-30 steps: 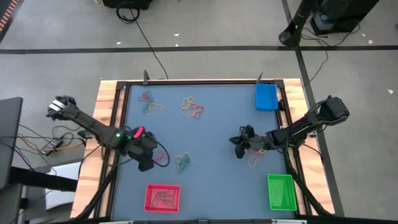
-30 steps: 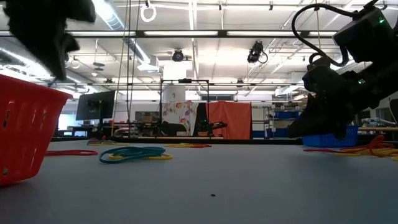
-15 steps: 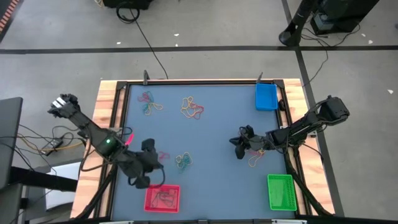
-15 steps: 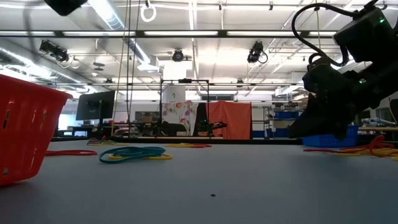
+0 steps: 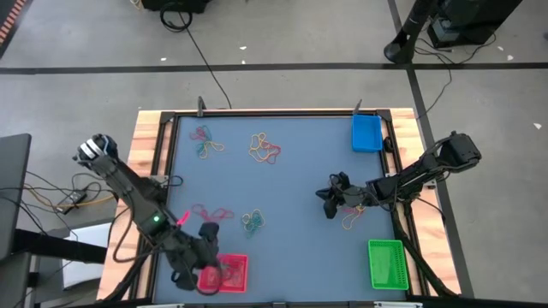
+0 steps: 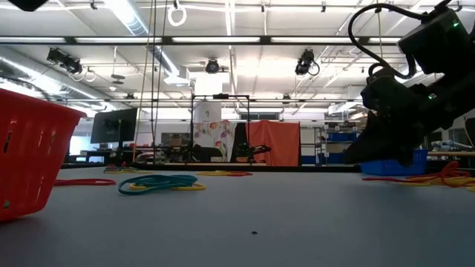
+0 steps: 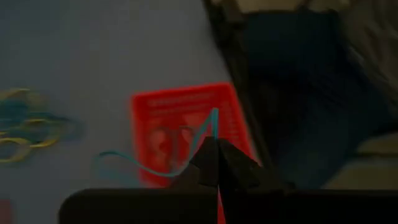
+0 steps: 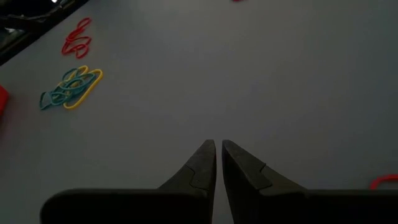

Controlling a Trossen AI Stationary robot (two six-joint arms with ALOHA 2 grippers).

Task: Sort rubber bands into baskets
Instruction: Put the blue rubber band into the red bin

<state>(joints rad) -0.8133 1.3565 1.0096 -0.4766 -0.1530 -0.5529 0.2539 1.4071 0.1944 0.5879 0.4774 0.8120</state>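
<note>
The left gripper [image 5: 199,275], pinched on a thin band [image 7: 155,167], is held over the red basket [image 5: 233,272] by the table's near edge. The right gripper [image 5: 330,202], nearly closed and empty, is kept over bare mat well away from that basket.

Your left gripper [image 5: 204,275] hangs over the near-left basket [image 5: 231,272], which lies directly beneath its fingertips. A mixed clump of bands [image 5: 252,222] sits beyond it, toward the table's middle. Your right gripper [image 5: 329,205] rests mid-table, with another clump [image 5: 351,221] just beside it and two baskets [image 5: 366,133] [image 5: 385,263] on its outer side.
</note>
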